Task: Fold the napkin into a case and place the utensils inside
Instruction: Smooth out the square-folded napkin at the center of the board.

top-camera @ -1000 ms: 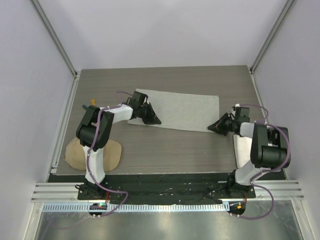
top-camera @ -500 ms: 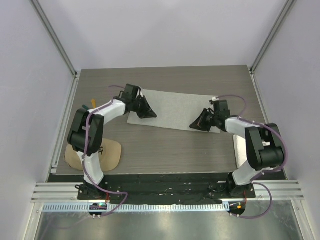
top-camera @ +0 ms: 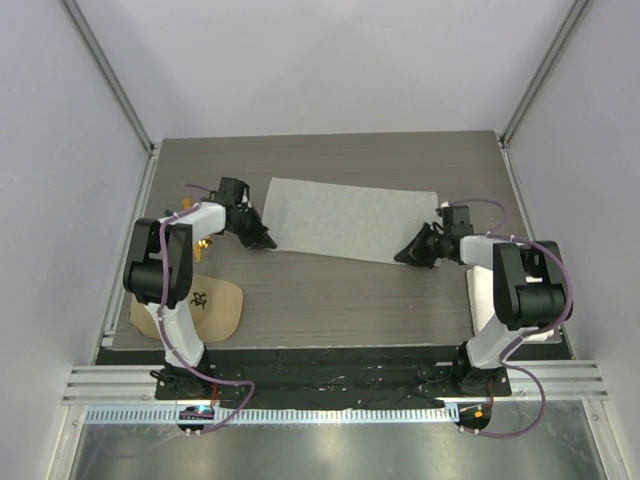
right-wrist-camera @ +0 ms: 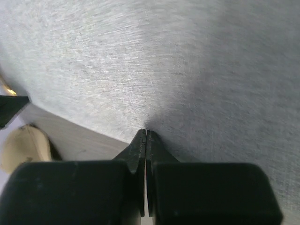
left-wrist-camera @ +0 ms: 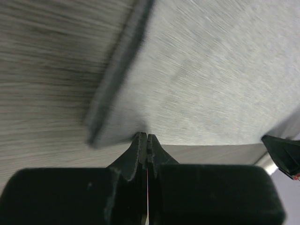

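Here the napkin [top-camera: 350, 218] lies flat as a wide strip across the far half of the table [top-camera: 330, 300], not yet a narrow case. The left pincer [top-camera: 268, 242] is pressed together at the strip's near-left corner, and the right pincer [top-camera: 402, 257] is pressed together on the near edge close to the right end. In both wrist views the cloth puckers slightly into the tips, so each seems to nip a sliver of hem. Of the utensils only parts show, on both sides of the left arm; the rest is hidden behind it. The likeliest trouble is that so shallow a bite lets the thin cloth slip free once it is lifted, leaving one side behind. If the arms travel unevenly, the fold would skew and the pocket come out crooked. The left edge looks doubled, and a tug could peel its layers apart. A wide left elbow swing could also knock the utensils toward the tan cap [top-camera: 222, 305].
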Controlling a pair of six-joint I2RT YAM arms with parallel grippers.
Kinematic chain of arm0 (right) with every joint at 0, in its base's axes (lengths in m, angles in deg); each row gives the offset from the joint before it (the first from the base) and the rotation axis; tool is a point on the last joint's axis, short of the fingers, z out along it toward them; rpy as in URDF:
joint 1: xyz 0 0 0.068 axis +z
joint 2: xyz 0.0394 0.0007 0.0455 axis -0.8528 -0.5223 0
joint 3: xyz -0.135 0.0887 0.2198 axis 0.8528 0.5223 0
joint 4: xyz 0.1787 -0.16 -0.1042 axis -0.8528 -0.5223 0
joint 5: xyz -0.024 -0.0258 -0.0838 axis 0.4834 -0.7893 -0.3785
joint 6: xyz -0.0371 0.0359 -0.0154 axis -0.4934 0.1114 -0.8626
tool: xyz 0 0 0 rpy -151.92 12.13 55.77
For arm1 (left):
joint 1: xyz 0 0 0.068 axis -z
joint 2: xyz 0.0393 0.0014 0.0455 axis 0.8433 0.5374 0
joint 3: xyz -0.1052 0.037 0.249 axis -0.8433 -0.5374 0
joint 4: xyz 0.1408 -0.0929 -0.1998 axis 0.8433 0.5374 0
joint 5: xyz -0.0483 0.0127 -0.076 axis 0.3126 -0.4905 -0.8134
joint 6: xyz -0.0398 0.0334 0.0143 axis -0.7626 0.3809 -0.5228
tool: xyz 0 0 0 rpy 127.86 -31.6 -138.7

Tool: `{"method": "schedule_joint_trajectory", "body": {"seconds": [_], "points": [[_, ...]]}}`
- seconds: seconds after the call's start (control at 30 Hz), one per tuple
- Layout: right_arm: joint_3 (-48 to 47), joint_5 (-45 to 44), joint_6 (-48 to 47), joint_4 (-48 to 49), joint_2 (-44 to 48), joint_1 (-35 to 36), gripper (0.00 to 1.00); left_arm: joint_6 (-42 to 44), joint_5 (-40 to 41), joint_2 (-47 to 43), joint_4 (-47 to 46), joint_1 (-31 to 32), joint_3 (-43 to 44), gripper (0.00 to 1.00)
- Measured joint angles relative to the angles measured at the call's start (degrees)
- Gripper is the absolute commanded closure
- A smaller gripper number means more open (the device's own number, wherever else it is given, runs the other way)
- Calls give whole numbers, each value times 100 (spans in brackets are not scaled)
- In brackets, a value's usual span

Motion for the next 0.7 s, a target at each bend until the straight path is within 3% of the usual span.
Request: {"method": "schedule_joint_trajectory", "body": {"seconds": [0.17, 0.3, 0.47, 0.57, 0.7], "points": [[269, -463, -413, -627, 503, -772, 99, 125, 437, -7, 323, -33, -2, 100], [210, -1270, -796, -1235, 970, -719, 99, 232, 892, -175, 509, 50, 0, 100], [-424, -1423, -804, -1569, 992, 341, 99, 247, 1163, -516, 732, 472, 105, 100], [-855, -1014, -450, -1128, 715, 1032, 99, 168, 1025, -619, 682, 761, 177, 100], [-1672, -374, 219, -98, -463, 1996, 99, -15, 680, -557, 490, 914, 214, 100]]}}
